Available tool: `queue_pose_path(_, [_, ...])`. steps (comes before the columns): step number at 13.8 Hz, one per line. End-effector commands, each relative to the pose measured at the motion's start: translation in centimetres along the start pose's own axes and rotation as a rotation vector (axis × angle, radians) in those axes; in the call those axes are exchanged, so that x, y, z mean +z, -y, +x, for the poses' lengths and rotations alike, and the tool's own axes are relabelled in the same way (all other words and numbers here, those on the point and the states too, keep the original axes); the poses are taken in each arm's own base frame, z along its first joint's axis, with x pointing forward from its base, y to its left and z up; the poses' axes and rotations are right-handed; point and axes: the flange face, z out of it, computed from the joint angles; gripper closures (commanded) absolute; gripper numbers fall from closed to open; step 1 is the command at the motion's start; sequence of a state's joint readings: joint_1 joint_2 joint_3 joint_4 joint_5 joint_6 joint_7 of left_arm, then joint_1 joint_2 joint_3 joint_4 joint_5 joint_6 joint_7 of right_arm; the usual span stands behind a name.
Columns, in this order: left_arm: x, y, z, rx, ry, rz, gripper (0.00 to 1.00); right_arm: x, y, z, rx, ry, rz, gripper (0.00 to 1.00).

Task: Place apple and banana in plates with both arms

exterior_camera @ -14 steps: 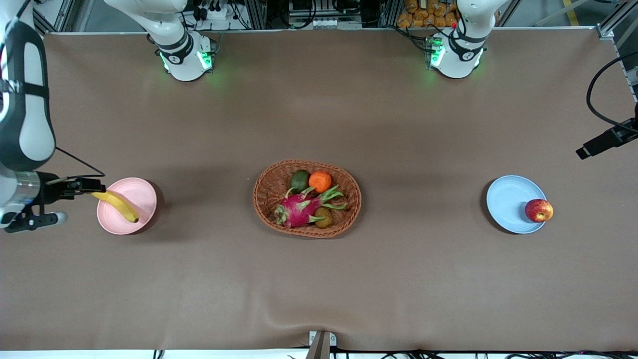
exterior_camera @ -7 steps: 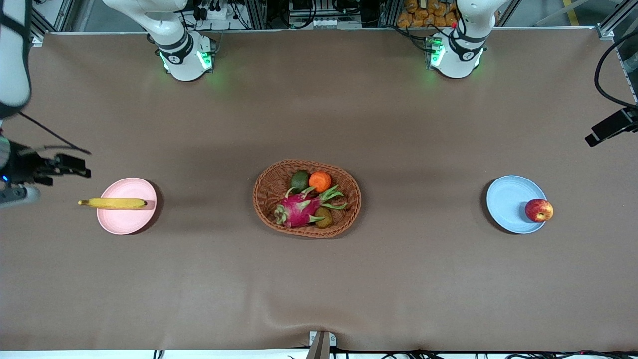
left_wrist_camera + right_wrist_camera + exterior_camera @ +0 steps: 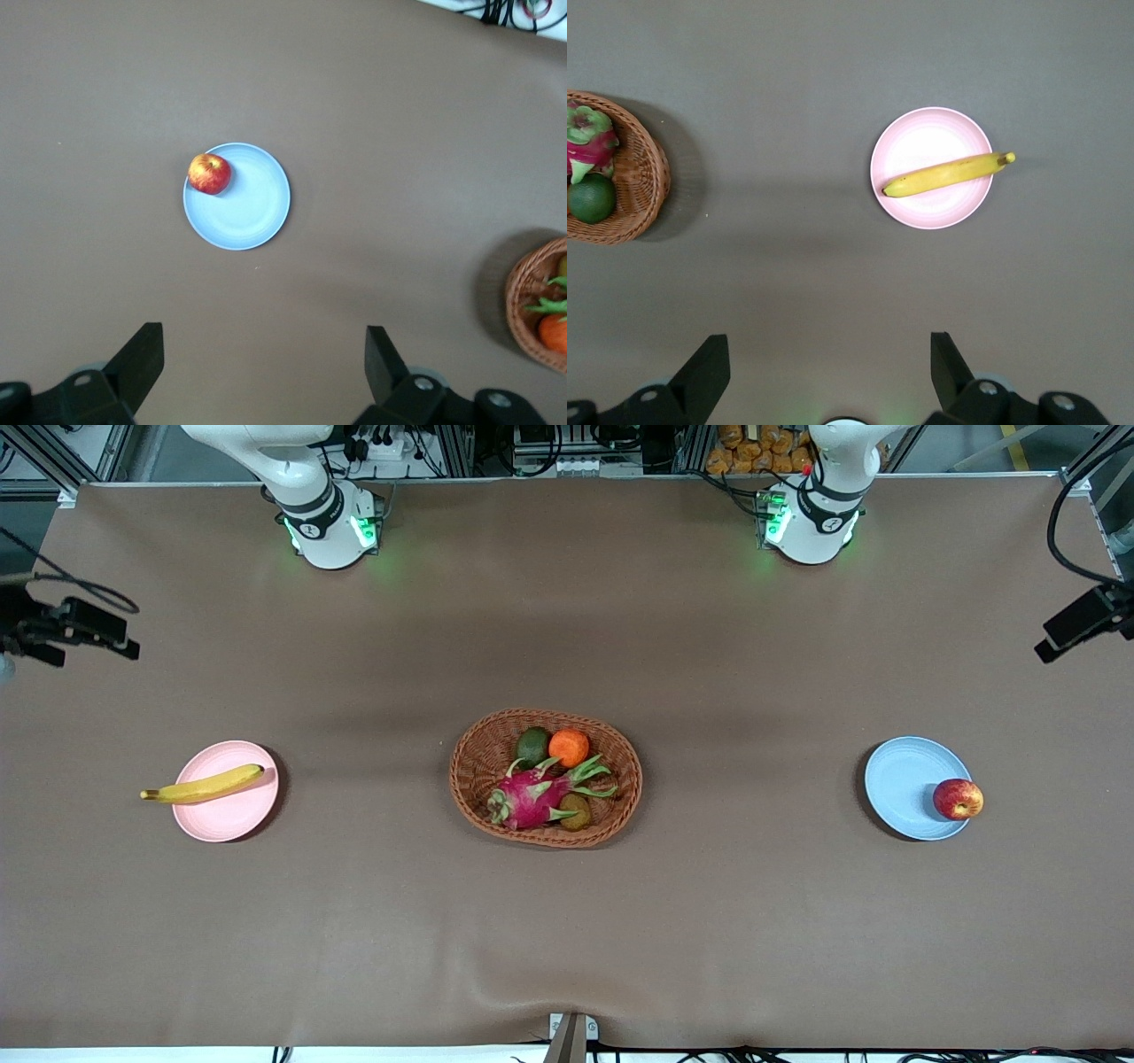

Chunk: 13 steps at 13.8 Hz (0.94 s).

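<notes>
The banana [image 3: 204, 786] lies across the pale pink plate [image 3: 226, 819], its stem end sticking out past the rim toward the right arm's end of the table. The apple [image 3: 958, 798] sits at the edge of the pale blue plate [image 3: 899, 784]. My right gripper [image 3: 120, 638] is up in the air at the table's edge, open and empty; its wrist view shows its open gripper [image 3: 830, 350] high over the banana [image 3: 948, 173] and the pink plate [image 3: 930, 133]. My left gripper [image 3: 1054, 642] is open and empty; its wrist view shows its gripper [image 3: 264, 341] high over the apple [image 3: 209, 173] and the blue plate [image 3: 252, 212].
An oval wicker basket [image 3: 462, 779] stands mid-table between the plates, holding a dragon fruit [image 3: 532, 795], an orange [image 3: 569, 747], a green fruit and a kiwi. Its rim shows in both wrist views. A brown cloth covers the table.
My right gripper let go of the banana, which settled across the pink plate, and rose away toward the robots' bases. My left gripper also rose a little. The apple has not moved.
</notes>
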<state>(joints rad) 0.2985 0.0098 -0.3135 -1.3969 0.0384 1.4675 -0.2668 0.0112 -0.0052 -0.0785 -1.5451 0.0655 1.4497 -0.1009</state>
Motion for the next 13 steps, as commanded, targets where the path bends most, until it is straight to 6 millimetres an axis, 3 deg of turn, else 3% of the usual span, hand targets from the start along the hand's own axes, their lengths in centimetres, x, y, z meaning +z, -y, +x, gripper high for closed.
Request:
queue_pose_path(1, [-0.7, 0.6, -2.1, 0.036, 0.025, -0.004, 0.00, -0.1, -0.2, -1.4, 0.025, -0.007, -0.021, 0.00])
queue_pose_path(7, [0.9, 0.8, -5.8, 0.105, 0.036, -0.006, 0.00, -3.9, -1.0, -1.6, -0.045, -0.078, -0.097, 0.00])
queue_pose_path(11, [1.8, 0.7, -5.4, 0.116, 0.059, 0.001, 0.00, -4.4, -3.0, -2.0, -0.003, -0.089, -0.084, 0.00])
queue_pose_path(13, [1.7, -0.1, -5.6, 0.124, 0.053, 0.012, 0.00, -4.4, -3.0, -2.1, 0.012, -0.087, -0.079, 0.00])
